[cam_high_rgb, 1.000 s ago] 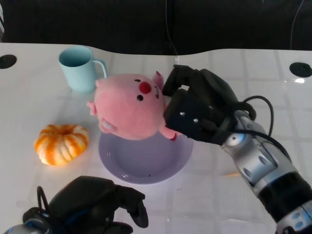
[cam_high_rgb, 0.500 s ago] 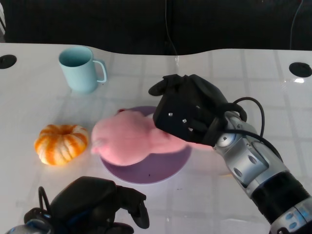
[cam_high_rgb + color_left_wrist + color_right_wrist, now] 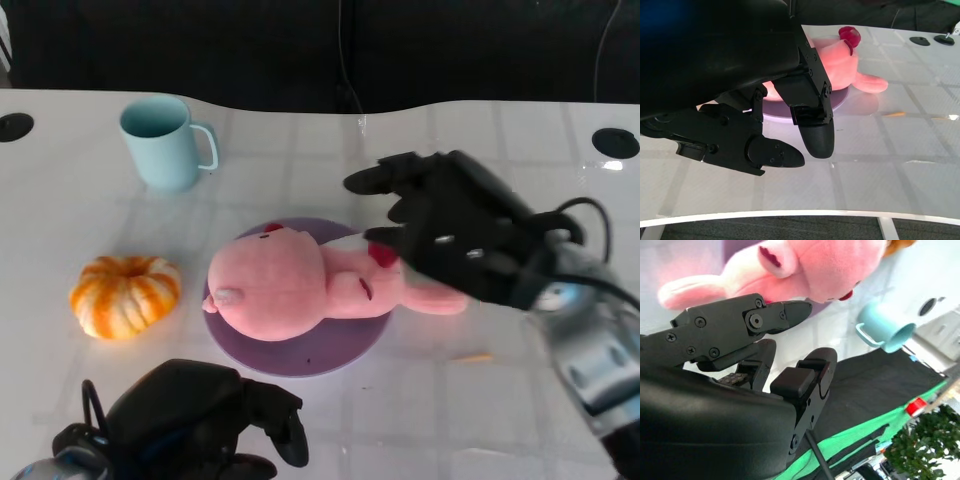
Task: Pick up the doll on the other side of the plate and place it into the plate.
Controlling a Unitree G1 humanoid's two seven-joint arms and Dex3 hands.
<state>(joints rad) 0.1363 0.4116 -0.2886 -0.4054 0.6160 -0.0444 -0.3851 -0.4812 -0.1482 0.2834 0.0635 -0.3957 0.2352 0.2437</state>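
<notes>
The right hand (image 3: 450, 235) hangs over the table with its fingers spread and nothing between them, just beside the doll's far end; whether a fingertip grazes the plush cannot be told. The left hand (image 3: 195, 420) sits low at the near edge of the table, fingers loosely apart and holding nothing, in front of the plate.

The plate (image 3: 340, 345) is a shallow lilac dish lying to the left of the right hand and just beyond the left hand. The doll (image 3: 290, 290) lies in it on its side, its round body filling most of the dish, while one pale pink limb (image 3: 440, 298) sticks out past the rim towards the right hand and rests over the table. Farther off, beyond the plate and well apart from both hands, stands a light blue mug (image 3: 163, 140), upright, handle turned towards the right hand; its inside looks bare from the head view.

The doll is a soft pink plush with a plump body, dark red marks near the end closest to the right hand, and a small grey patch on the end towards the small orange pumpkin (image 3: 125, 295), which sits on the table beside the plate, on the side away from the right hand.
</notes>
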